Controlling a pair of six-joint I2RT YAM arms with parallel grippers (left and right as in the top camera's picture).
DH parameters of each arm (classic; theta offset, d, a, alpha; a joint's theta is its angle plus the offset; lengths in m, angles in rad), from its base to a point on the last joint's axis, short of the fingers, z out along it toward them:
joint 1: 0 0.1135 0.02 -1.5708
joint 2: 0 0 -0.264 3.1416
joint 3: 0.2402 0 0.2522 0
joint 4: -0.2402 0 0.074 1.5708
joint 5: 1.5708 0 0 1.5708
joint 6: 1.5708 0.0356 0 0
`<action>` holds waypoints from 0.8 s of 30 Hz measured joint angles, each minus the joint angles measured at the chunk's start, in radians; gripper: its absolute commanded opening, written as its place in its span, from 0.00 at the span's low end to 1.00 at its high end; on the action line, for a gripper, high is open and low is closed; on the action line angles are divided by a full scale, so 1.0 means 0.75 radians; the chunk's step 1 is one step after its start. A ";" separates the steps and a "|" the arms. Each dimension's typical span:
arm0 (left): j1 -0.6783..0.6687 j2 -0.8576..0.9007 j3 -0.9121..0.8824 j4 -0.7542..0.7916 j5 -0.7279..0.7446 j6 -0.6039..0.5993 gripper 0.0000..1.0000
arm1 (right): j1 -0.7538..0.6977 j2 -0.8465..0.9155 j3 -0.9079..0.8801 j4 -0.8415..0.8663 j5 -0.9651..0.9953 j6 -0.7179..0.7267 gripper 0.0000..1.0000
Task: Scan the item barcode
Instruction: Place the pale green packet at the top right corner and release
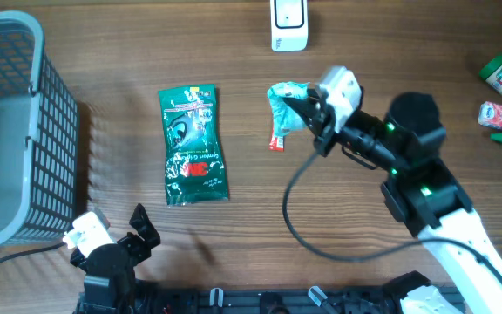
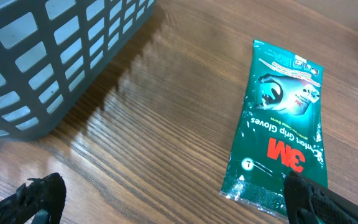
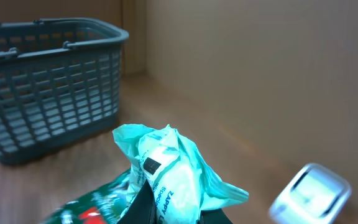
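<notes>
Teal crinkled packet [image 1: 284, 109] clenched in right gripper [image 1: 308, 113], white scanner [image 1: 289, 24] far behind, flat green gloves pack [image 1: 193, 145] left, grey mesh basket [image 1: 59, 131] beside released left gripper [image 1: 116, 234]

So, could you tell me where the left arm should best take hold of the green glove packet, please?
Probably the sealed short edge nearest the left gripper, coming in low from that end: the green glove packet lies flat and thin, so only an edge offers purchase.
</notes>
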 measured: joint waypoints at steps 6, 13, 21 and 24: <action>0.000 0.000 0.000 0.000 0.000 0.000 1.00 | 0.001 -0.010 0.000 0.076 0.072 -0.474 0.04; 0.000 0.001 0.000 -0.001 0.001 0.000 1.00 | 0.000 0.405 -0.008 0.599 0.467 -0.726 0.04; 0.000 0.001 0.000 0.000 0.001 0.000 1.00 | -0.003 0.862 -0.003 1.397 0.596 -0.772 0.04; 0.000 0.001 0.000 0.000 0.000 0.000 1.00 | -0.016 1.020 0.040 1.504 0.605 -0.779 0.04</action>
